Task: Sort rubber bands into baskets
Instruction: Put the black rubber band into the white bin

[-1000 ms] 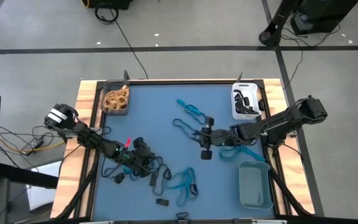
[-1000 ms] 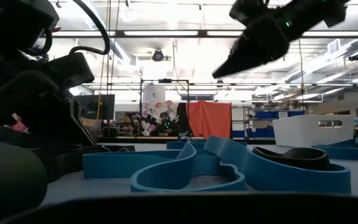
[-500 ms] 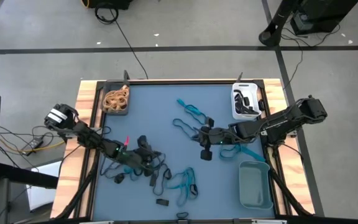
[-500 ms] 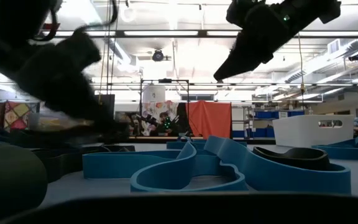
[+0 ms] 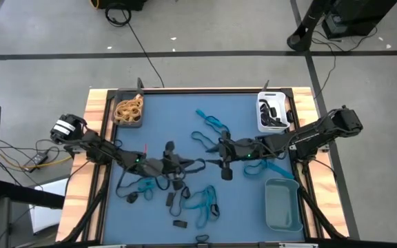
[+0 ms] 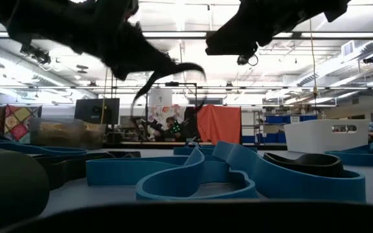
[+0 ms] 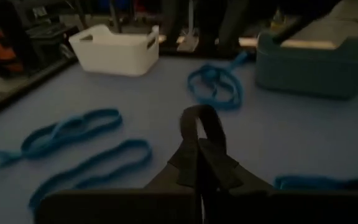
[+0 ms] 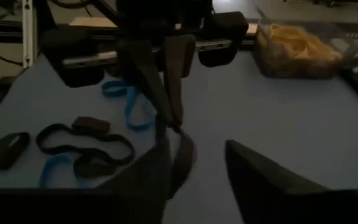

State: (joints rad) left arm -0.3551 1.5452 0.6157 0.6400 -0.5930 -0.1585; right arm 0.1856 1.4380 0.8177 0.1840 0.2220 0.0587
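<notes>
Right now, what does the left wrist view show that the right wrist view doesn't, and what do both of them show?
Only the left wrist view shows the white basket and the grey-teal basket at the mat's far edge, with a blue band loop between them.

Only the right wrist view shows the dark basket of tan bands and long black bands lying flat on the mat.

Both show the black band pinched in the left gripper, whose jaws are shut on it, and the blue mat.
</notes>
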